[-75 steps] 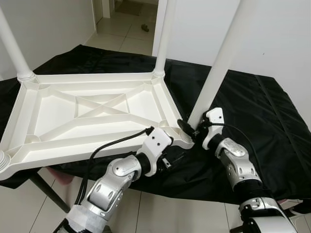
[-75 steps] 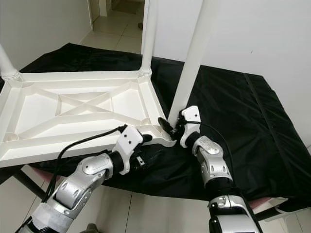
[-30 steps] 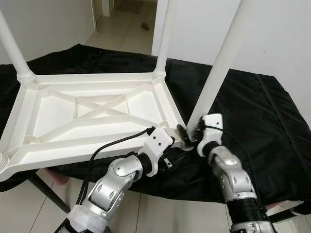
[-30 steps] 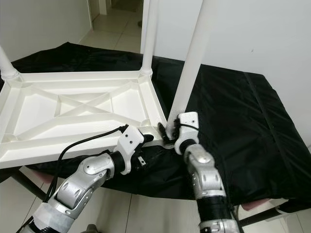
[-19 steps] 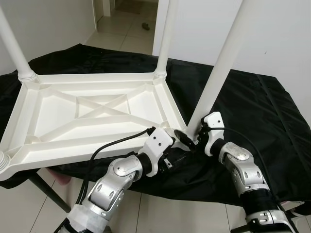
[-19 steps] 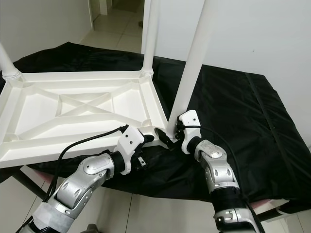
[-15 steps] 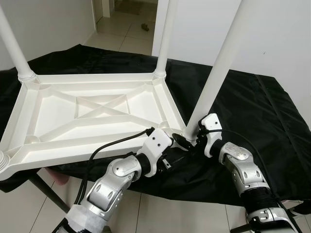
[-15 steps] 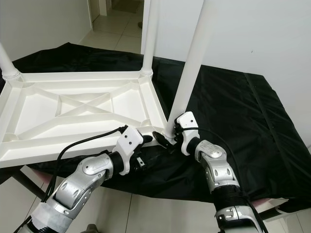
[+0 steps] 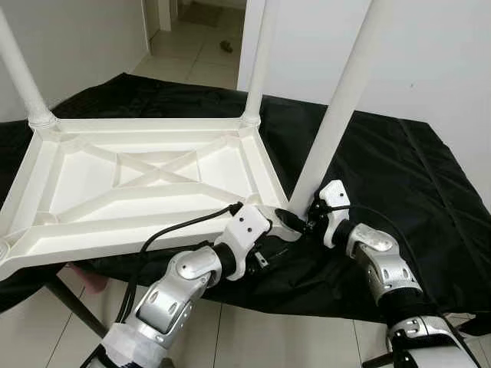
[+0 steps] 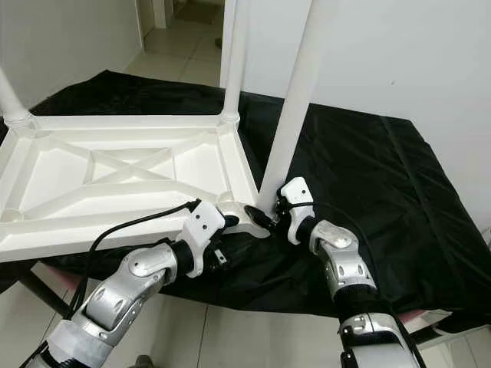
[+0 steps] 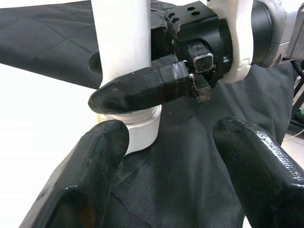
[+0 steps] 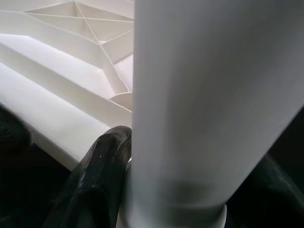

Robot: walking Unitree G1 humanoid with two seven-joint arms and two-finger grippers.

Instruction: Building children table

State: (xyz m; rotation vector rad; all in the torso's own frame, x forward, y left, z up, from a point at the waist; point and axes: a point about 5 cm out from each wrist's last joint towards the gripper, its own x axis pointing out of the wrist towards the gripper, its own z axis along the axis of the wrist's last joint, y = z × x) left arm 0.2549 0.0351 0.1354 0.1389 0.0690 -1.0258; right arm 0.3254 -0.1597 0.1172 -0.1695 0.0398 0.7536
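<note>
Upturned table top [image 9: 146, 180] on black cloth [image 9: 399, 176].
Right gripper [image 9: 301, 220] grasps the near leg [image 9: 331, 123] at its socket; left gripper [image 11: 171, 156] spread wide beside it.

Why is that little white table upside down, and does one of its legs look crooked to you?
The white table lies top-down on the black cloth for assembly. The leg at its near corner, gripped low down by the right hand, leans away from the tabletop, unlike the straighter far leg. It may not be fully seated.

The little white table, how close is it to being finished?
Two legs stand in the far corners of the upturned tabletop. The right gripper clasps a third leg at the near corner socket. The near-left corner has a leg too.
</note>
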